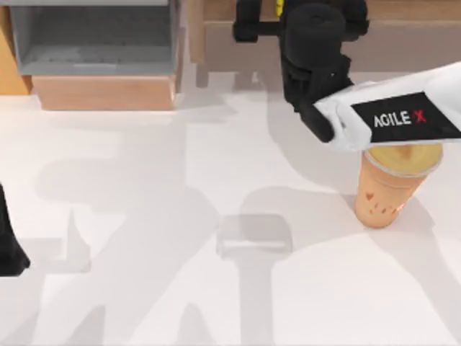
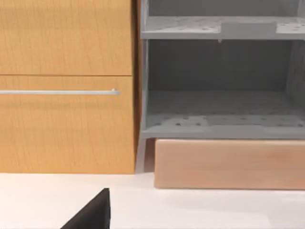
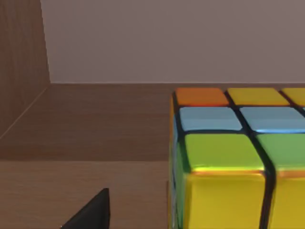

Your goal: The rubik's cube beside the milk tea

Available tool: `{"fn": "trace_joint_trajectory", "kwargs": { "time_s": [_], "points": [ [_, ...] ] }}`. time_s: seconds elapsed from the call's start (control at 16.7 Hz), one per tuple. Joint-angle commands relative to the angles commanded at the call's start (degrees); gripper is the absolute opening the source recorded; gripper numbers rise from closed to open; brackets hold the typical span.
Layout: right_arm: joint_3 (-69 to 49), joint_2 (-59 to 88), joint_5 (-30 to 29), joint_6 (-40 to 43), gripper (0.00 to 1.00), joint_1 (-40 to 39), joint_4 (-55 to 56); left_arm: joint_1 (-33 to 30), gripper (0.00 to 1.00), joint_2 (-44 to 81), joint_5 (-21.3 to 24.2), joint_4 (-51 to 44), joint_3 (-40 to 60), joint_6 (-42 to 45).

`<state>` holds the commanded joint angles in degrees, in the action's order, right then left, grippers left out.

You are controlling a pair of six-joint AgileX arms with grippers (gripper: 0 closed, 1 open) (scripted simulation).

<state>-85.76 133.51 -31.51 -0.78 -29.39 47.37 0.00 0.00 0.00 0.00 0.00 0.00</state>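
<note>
Closest to the right wrist camera, the rubik's cube (image 3: 228,162) was seen on a wooden shelf (image 3: 95,119), just ahead of the right pincer (image 1: 310,43) and off to one side of its line of reach. Orange, yellow, pale blue and green tiles were shown. Whether the pincer was clenched, released or already touching the cube could not be told.

Several mishaps were judged possible. If the pincer were closed off-centre, the glossy cube could be twisted or pushed deeper toward the shelf's back wall, or let slip on the way out. Beneath the right arm's white link, lower than the pincer and nearer the table's front, the milk tea (image 1: 389,187) was stood upright on the table (image 1: 144,216). Being tall and narrow at the base, it could be tipped and spilled by a low sweep of the arm, or by a cube set down too close.

Farther from the pincer, the pale table was crossed by the arms' shadows. Across from the pincer a grey rack (image 1: 94,36) was set on a wooden block (image 2: 228,164), with a wooden cabinet (image 2: 66,95) alongside. The left pincer (image 1: 9,249) was parked at the table's far left edge, its state untold.
</note>
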Motion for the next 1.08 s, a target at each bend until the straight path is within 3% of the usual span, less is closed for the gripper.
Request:
{"fn": "trace_joint_trajectory", "kwargs": {
  "time_s": [0.12,0.9,1.08],
  "points": [
    [0.0,0.0,0.0,0.0,1.00,0.0,0.0,0.0,1.00,0.0,0.0,0.0,0.0,0.0],
    [0.0,0.0,0.0,0.0,0.02,0.0,0.0,0.0,1.00,0.0,0.0,0.0,0.0,0.0],
    [0.0,0.0,0.0,0.0,0.00,0.0,0.0,0.0,1.00,0.0,0.0,0.0,0.0,0.0]
  ]
}}
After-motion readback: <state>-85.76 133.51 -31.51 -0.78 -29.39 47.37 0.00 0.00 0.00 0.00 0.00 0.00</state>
